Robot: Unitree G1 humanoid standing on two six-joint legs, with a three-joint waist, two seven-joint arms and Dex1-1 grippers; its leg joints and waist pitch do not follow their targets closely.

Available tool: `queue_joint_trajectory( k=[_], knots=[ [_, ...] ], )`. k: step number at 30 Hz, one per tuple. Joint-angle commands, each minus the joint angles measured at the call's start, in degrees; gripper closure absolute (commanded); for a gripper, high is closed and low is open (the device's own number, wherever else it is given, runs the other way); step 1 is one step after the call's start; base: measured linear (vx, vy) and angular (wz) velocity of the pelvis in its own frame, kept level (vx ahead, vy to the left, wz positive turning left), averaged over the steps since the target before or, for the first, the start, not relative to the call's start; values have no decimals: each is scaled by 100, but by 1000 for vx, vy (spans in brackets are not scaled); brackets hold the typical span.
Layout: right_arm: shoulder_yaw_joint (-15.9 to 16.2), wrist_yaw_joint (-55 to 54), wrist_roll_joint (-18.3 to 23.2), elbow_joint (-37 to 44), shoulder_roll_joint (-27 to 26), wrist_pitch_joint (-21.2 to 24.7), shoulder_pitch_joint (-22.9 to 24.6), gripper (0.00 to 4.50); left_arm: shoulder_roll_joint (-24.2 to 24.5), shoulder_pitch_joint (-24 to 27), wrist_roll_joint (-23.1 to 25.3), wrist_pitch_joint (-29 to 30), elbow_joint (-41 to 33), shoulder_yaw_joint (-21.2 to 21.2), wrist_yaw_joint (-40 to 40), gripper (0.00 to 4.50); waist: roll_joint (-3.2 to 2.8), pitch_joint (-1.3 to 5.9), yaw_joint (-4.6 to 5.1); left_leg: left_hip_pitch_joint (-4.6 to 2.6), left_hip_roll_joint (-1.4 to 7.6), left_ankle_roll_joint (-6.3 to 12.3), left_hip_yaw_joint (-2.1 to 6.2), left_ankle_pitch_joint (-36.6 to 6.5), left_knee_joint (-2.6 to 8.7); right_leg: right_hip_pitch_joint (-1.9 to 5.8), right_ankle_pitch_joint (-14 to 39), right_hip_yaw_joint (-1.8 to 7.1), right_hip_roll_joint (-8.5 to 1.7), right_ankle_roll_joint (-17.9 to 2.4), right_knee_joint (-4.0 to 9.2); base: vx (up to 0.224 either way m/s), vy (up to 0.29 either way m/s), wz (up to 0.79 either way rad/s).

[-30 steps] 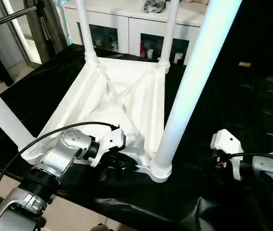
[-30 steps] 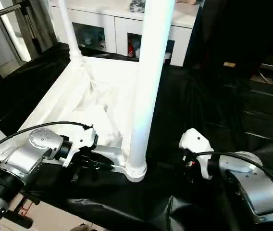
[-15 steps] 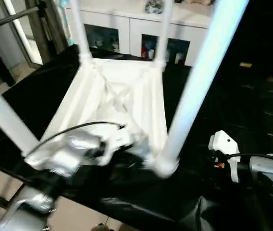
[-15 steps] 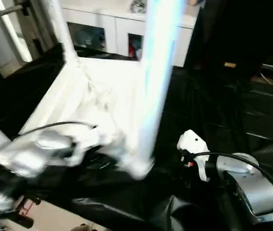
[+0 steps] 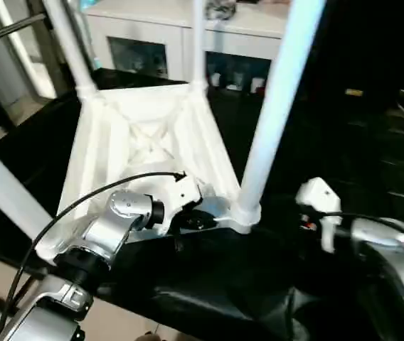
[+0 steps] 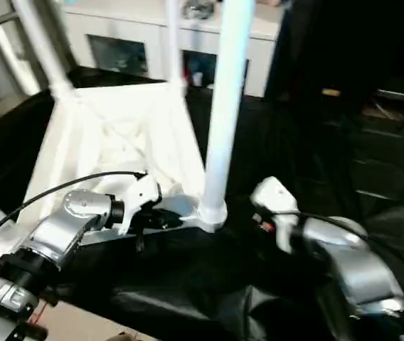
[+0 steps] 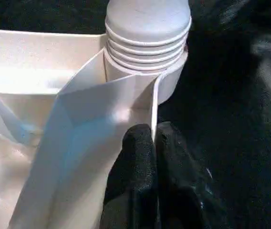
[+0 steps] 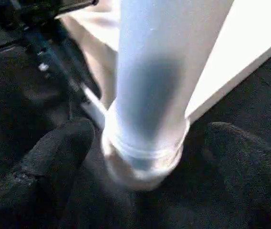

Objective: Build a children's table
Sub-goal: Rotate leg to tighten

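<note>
Pinching the table's (image 5: pixel 145 142) thin rim beside the near leg (image 5: pixel 273 106), left gripper (image 7: pixel 153 136) held stiff, light, slippery plastic; right gripper's (image 8: pixel 145 143) jaws spread around that leg.

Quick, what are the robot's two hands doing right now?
Left gripper: shut on the table top's thin side wall.
Right gripper: open, fingers either side of the near leg, holding nothing.
</note>
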State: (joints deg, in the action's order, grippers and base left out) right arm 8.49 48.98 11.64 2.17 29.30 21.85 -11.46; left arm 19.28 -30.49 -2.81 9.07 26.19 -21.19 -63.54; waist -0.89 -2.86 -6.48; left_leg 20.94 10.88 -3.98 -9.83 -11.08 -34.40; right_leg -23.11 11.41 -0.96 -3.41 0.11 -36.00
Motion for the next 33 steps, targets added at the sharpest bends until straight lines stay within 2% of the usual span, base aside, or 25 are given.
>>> queue_joint_trajectory(
  k=[1, 5, 11, 12, 22, 26, 27, 28, 29, 30, 32, 33],
  knots=[
    [54, -61, -2, -72, -45, 42, -74, 2, -43, 66, -115, -42, -71, -74, -124, 450, 61, 347, -20, -36, 173, 141, 46, -883, 388, 276, 633, 181, -385, -1273, 424, 0, 0, 0],
    [230, 3, -100, -454, -247, -80, -307, 2, -39, 49, -50, -103, -24, -52, -138, 450, 63, 334, -9, -26, 168, 115, 46, -947, 397, 280, 669, 179, -390, -1283, 429, 0, 0, 0],
    [230, -135, -137, -827, -466, -195, -546, 66, -2, 48, 9, -127, -3, -43, -169, 450, 70, 336, -14, -28, 168, 90, 44, -902, 403, 280, 627, 183, -391, -1241, 420, 0, 0, 0],
    [222, -128, -127, -848, -479, -205, -559, 75, 6, 52, 10, -127, -3, -37, -174, 450, 89, 331, -12, -25, 167, 92, 41, -902, 407, 283, 644, 183, -393, -1234, 424, 0, 0, 0],
    [268, -128, -140, -970, -566, -295, -528, 166, 91, 80, 26, -130, 25, 19, -176, 450, 68, 318, -6, -33, 176, 53, 48, -1040, 428, 263, 884, 188, -395, -1168, 449, 0, 0, 0],
    [267, -738, -325, -1040, -885, -323, -369, 174, -58, -22, 35, -34, 185, 191, 232, 450, 76, 297, 10, -21, 165, -8, 47, -1120, 448, 257, 1111, 186, -393, -1104, 473, 0, 0, 0],
    [249, -973, -388, -1108, -1012, -311, -342, 176, -139, -79, 38, 37, 244, 239, 388, 450, 86, 278, 36, -21, 162, -75, 53, -1279, 472, 248, 1524, 190, -407, -1007, 515, 0, 0, 0],
    [224, -1165, -420, -1164, -1126, -281, -324, 176, -220, -139, 59, 93, 304, 273, 553, 450, 77, 277, 35, -32, 159, -93, 57, -1339, 475, 233, 1670, 188, -409, -972, 526, 0, 0, 0],
    [188, -1428, -463, -1243, -1285, -235, -302, 176, -331, -223, 91, 171, 387, 319, 784, 450, 88, 266, 58, -36, 161, -109, 56, -1384, 484, 216, 1779, 194, -405, -940, 538, 0, 0, 0],
    [81, -2047, -538, -1426, -1672, -95, -283, 177, -618, -421, 128, 349, 574, 435, 1305, 450, 80, 271, 70, -78, 155, -170, 56, -1459, 474, 181, 1962, 207, -408, -906, 570, 0, 0, 0],
    [65, -2660, -700, -1617, -2032, -48, -316, 178, -944, -642, 188, 449, 797, 539, 1895, 450, 75, 249, 103, -40, 145, -230, 74, -1480, 508, 189, 2015, 199, -397, -875, 562, 0, 0, 0],
    [72, -2785, -741, -1655, -2102, -50, -325, 178, -1011, -687, 206, 461, 846, 557, 2020, 450, 90, 248, 109, -66, 142, -269, 83, -1598, 514, 186, 2133, 193, -399, -822, 585, 0, 0, 0]
  ],
)
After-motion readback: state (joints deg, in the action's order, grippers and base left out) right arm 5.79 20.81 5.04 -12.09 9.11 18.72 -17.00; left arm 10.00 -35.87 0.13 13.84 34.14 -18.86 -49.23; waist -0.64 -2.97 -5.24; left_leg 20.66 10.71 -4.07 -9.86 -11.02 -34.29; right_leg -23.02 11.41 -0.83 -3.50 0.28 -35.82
